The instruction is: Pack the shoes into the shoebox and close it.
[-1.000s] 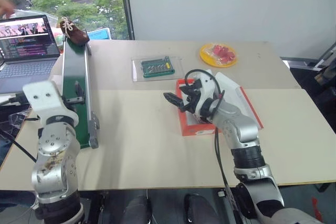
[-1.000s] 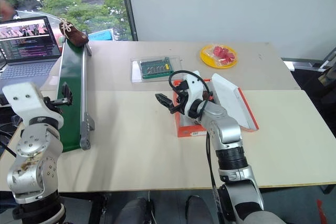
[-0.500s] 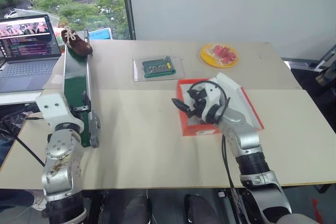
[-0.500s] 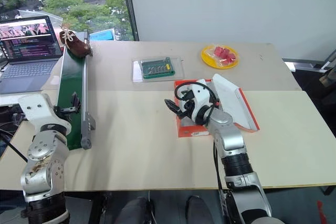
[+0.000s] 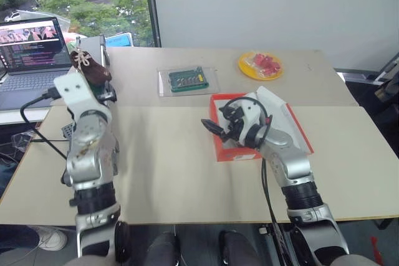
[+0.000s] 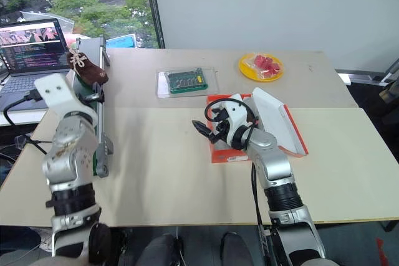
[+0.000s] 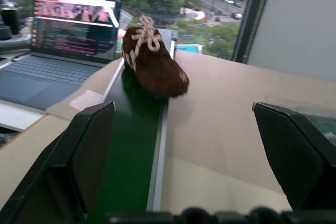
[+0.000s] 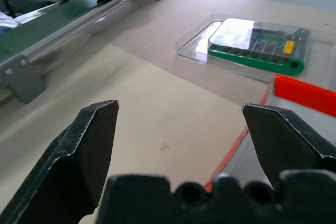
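Head views: left arm has swung up and forward since a second ago, now raised alongside the green conveyor (image 6: 100, 130) with the left gripper (image 6: 93, 98) just short of the shoe (image 6: 89, 71); jaws wide apart, empty. Shoe has ridden down the belt toward the robot, away from the far end where it sat earlier. Right gripper (image 5: 212, 127) barely shifted, hanging over the near-left edge of the shoebox (image 5: 219, 147), jaws spread, holding nothing. Shoebox sits open mid-table, lid (image 5: 280, 116) tipped back to the right; the right arm covers most of the interior, so can't tell what's in it. One shoe visible; the left arm hides part of the belt in the left eye view. Clear tray with green screwdriver bit case and yellow plate (image 5: 259, 65) sit behind the box, laptop (image 5: 28, 54) far left. Left wrist view: brown shoe with white laces lies on the belt ahead between the open fingers (image 7: 79, 156), long axis slanted across the belt, rounded toe toward the camera, nothing touching it. Right wrist view: fingers (image 8: 84, 150) wide, bare table between them, red box edge (image 8: 307, 94) at one side, shoe cut off by the frame edge.
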